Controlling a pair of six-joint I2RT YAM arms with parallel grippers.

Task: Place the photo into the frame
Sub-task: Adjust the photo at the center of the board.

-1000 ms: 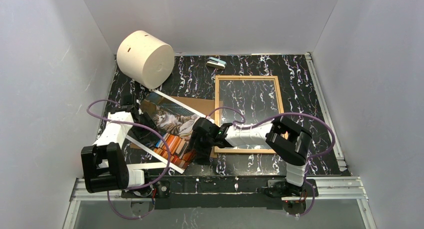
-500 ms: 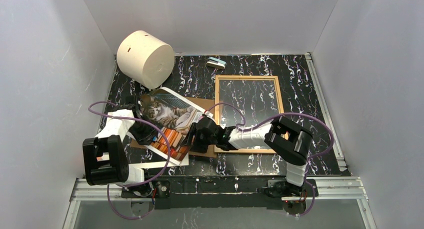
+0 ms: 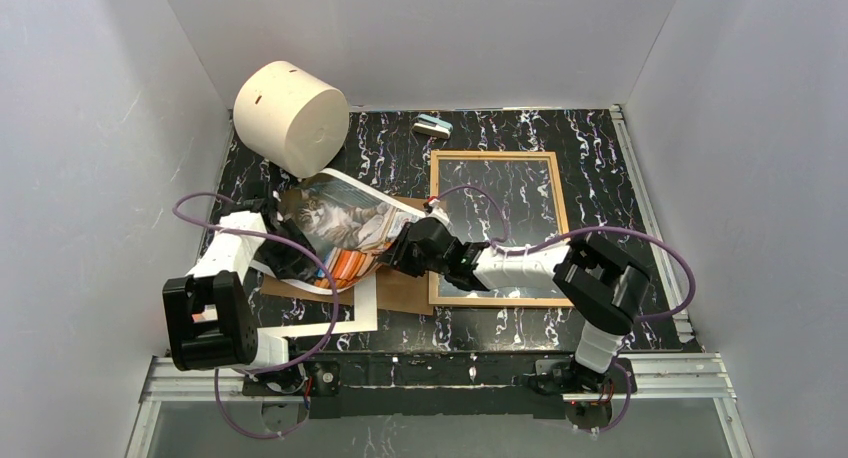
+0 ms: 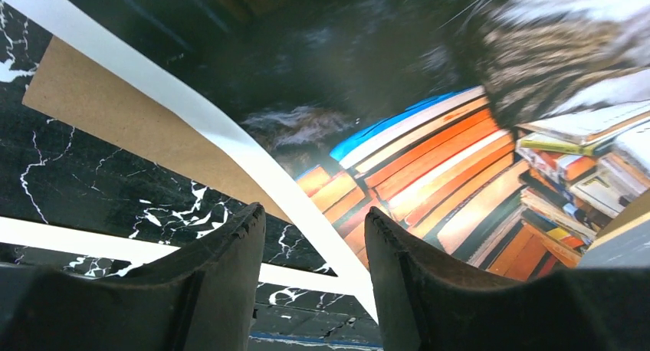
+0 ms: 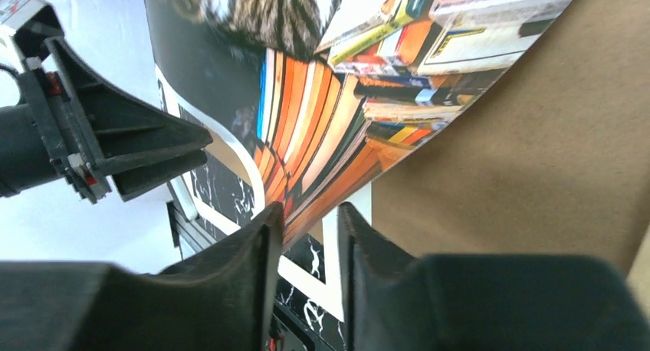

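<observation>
The photo, a cat on stacked books, bows upward between my two grippers left of the frame, which lies flat with its light wood rim. My left gripper stands open at the photo's left edge. In the left wrist view the photo curves overhead and its white border runs down against the right finger of the left gripper. My right gripper is at the photo's lower right edge. In the right wrist view the right gripper keeps a narrow gap, and the photo touches its left finger.
A brown backing board lies under the photo, its right edge at the frame's left rim. A white mat sheet lies near the front edge. A big white cylinder and a small blue-white block sit at the back. Walls enclose the table.
The photo has risen from nearly flat into an arch and its front edge has pulled back. My right gripper moved up and back with it, and its jaws have narrowed. The left gripper barely moved.
</observation>
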